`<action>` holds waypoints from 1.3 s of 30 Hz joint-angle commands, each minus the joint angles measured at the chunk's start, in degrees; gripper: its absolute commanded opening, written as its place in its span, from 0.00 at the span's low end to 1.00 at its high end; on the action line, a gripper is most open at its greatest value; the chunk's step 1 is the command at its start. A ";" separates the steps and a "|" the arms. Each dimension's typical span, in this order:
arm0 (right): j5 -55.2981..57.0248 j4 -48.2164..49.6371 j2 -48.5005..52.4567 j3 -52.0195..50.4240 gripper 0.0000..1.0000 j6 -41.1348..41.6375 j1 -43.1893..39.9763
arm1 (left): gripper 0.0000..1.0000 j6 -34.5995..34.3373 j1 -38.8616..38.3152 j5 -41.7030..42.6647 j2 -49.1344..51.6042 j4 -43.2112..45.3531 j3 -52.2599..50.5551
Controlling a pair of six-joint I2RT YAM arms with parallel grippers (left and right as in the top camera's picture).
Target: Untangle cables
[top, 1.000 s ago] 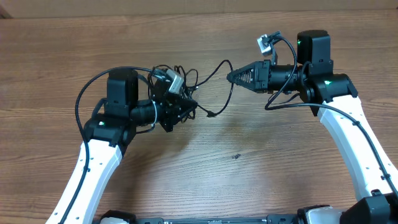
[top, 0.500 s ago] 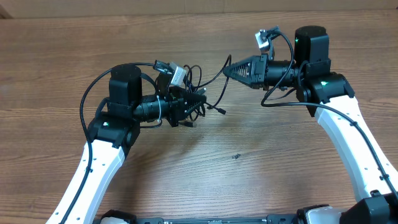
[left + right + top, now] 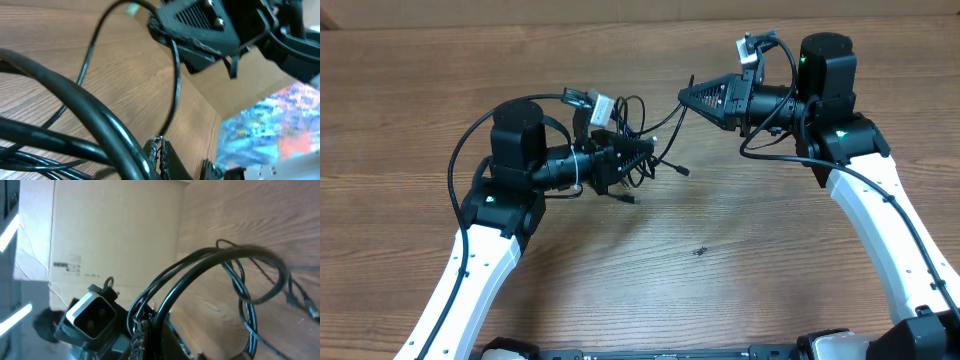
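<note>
The cables (image 3: 632, 118) are a tangle of thin black wires hanging between my two grippers above the wooden table (image 3: 650, 280). My left gripper (image 3: 644, 152) points right and is shut on the bundle; small plug ends (image 3: 683, 171) dangle below it. My right gripper (image 3: 683, 95) points left and is shut on a strand that runs down to the tangle. In the left wrist view the jaws (image 3: 160, 150) pinch one thin cable (image 3: 175, 85) that leads up to the right gripper (image 3: 156, 24). In the right wrist view the jaws (image 3: 142, 332) are shut on black loops (image 3: 235, 260).
A cardboard wall (image 3: 520, 10) runs along the table's far edge and also shows in the right wrist view (image 3: 115, 225). A small dark speck (image 3: 698, 251) lies on the table. The left arm's wrist camera (image 3: 92, 312) sits close to my right fingers.
My left gripper has swung right and risen, carrying the bundle. My right gripper has moved up, still holding its strand. The plug ends have shifted right.
</note>
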 commanded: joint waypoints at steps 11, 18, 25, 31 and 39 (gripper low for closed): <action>0.52 0.37 -0.11 1.90 0.04 9.49 1.31 | 0.04 -8.35 -0.46 -2.69 -1.07 4.98 0.57; 2.49 -1.14 -0.11 1.84 0.04 8.66 2.86 | 0.04 -15.96 -1.11 1.01 -1.07 14.91 0.57; 2.62 -2.82 -0.11 1.84 0.04 7.52 2.84 | 0.04 -20.24 -1.11 4.02 -1.07 22.08 0.57; 1.27 4.50 -0.11 1.84 0.04 13.14 -0.24 | 0.04 -12.52 -1.07 4.33 -1.07 11.76 0.57; -0.55 11.23 -0.11 1.84 0.04 20.81 -1.66 | 0.04 -9.33 -1.18 -0.98 -1.05 7.10 0.57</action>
